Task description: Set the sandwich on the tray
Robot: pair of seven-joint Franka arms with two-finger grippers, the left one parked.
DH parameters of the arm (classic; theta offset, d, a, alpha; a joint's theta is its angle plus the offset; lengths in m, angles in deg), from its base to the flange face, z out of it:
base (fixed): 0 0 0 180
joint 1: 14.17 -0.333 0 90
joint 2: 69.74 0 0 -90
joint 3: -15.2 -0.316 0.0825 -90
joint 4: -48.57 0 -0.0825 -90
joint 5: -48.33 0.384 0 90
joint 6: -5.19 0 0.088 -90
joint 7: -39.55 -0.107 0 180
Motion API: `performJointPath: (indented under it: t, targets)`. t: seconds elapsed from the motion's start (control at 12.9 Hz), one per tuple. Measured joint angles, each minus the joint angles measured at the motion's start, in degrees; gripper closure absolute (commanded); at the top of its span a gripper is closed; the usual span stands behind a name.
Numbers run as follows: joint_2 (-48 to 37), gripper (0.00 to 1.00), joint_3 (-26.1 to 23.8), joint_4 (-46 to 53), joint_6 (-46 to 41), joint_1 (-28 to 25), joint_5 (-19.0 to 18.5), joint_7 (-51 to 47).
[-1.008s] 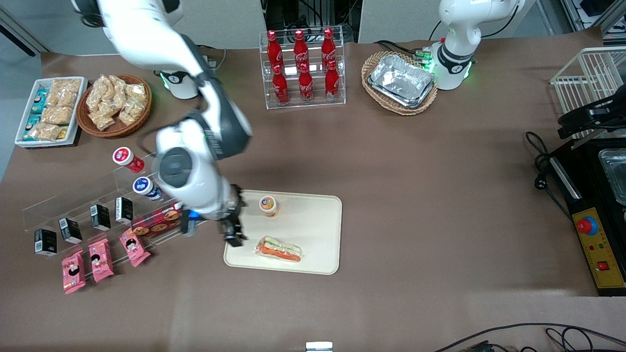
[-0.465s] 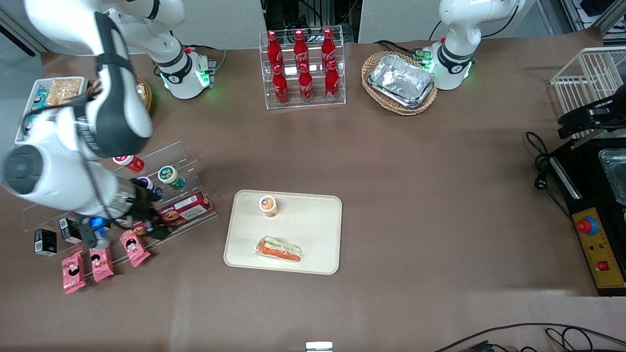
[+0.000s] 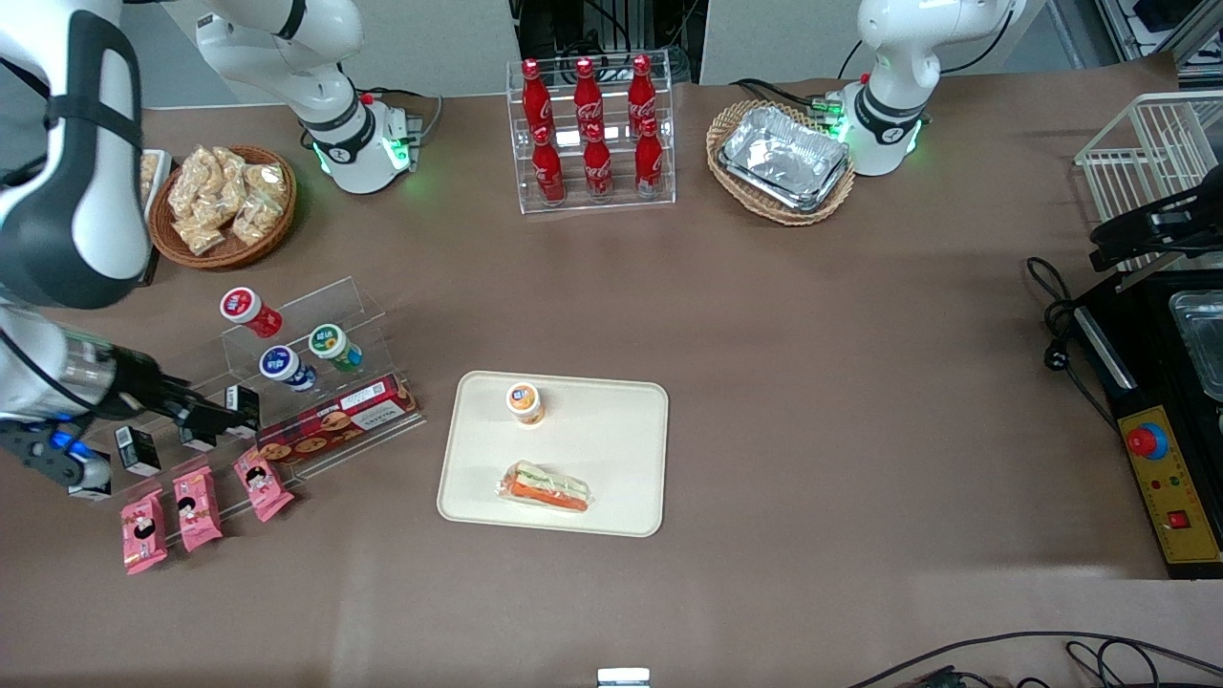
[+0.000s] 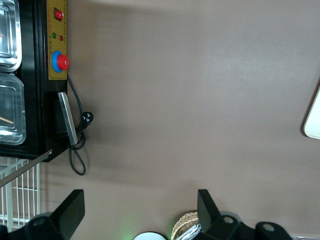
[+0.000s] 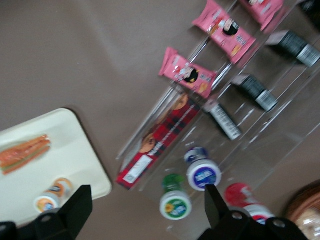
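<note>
Front: sandwich [image 3: 546, 487] lies on tray [image 3: 611, 449], beside an orange-capped cup [image 3: 525, 402]. Hand [image 3: 215, 417] open, empty, over acrylic rack [image 3: 315, 315]; sweeping low risks toppling bottles. Right wrist: sandwich on tray, fingers spread.

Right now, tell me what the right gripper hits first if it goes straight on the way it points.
Probably the clear stand, around the red biscuit box and green-lidded bottle. The open gripper points there, though depth is unclear.
</note>
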Motion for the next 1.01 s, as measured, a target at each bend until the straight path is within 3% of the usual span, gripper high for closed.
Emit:
performJointPath:
  t: [0.23,0.54,1.01]
  targets:
    - [-3.2,0.00,0.1,-1.9,-0.6,2.0,-2.4,10.3]
    - [-11.1,0.00,0.1,-8.8,-0.6,2.6,-5.1,13.0]
    - [-18.7,0.00,-0.2,-13.2,-0.6,2.6,-5.4,18.5]
